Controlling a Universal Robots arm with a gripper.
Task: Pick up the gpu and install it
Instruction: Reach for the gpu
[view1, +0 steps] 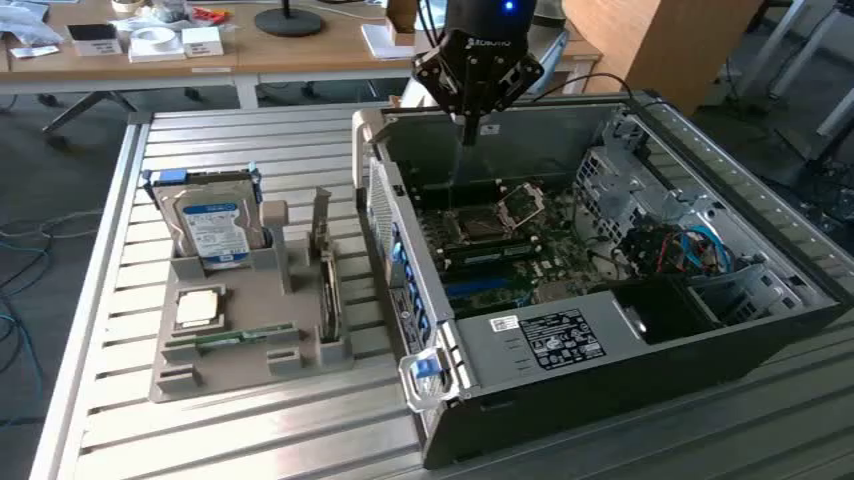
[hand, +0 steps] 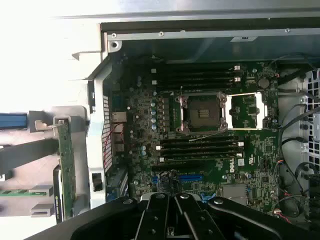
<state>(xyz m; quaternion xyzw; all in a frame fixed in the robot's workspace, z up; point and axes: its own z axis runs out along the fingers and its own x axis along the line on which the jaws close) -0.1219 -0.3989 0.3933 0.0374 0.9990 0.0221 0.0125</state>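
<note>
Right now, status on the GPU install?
Gripper shut, empty, above open computer case. GPU upright in grey holder beside case, untouched. Nothing covering it.

Room lies open above the motherboard (view1: 521, 250); the case wall (view1: 384, 225) stands between me and the gpu (view1: 326, 290) at seven o'clock in the exterior view.

I get soft daylight in the exterior view, with glare streaking the metal table (view1: 267, 430). The case (view1: 747, 330) shades its motherboard (view1: 521, 250). On the wrist view the table burns white and the gripper (hand: 176, 202) shows near black.
</note>
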